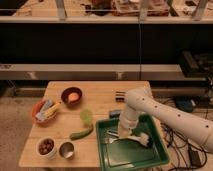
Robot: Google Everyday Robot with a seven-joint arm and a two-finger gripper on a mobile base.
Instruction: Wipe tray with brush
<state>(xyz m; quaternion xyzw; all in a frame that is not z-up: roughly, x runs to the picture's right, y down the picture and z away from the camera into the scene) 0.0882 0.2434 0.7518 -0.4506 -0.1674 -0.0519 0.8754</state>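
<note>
The dark-green tray lies on the front right part of the wooden table. The white brush rests inside it, its bristle head toward the right and its handle running left under my gripper. My gripper hangs from the white arm that reaches in from the right. It points down into the tray's left half and is shut on the brush handle. A silver fork lies in the tray just left of the gripper.
On the table's left side stand an orange bowl, a bowl of packets, a lime-green cup, a green cucumber-like vegetable, a white bowl of dark fruit and a metal cup. Dark small items lie behind the tray.
</note>
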